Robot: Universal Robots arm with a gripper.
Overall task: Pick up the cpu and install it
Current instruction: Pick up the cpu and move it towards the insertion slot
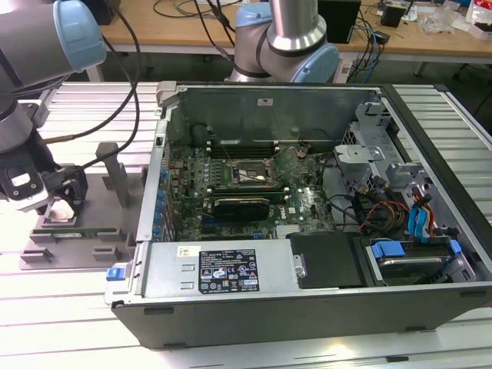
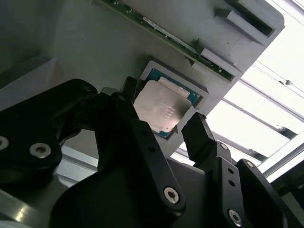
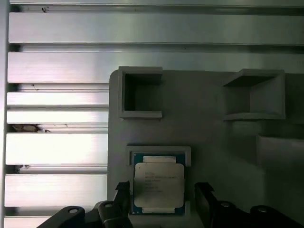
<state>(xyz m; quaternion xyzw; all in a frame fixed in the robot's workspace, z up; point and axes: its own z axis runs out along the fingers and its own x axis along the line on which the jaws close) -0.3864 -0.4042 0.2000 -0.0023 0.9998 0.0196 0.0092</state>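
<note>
silver-topped, the cpu [image 3: 158, 186] lies flat in its recess of the grey holder [image 3: 204, 128], directly between the fingertips of the gripper [image 3: 162, 194] in the first wrist view. the jaws stand apart, one black finger [image 2: 197, 133] on each side of the chip, not clamped on it. well away from the gripper, toward the exterior view's right, sits the open computer case [image 1: 307, 277] with its socket [image 1: 250, 175].

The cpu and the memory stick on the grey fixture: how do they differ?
The cpu is square with a silver top; the memory stick is long, narrow and green. The cpu lies flat in a recess between the open fingers of the gripper; the memory stick sits apart from them. Both rest on the grey fixture.
</note>
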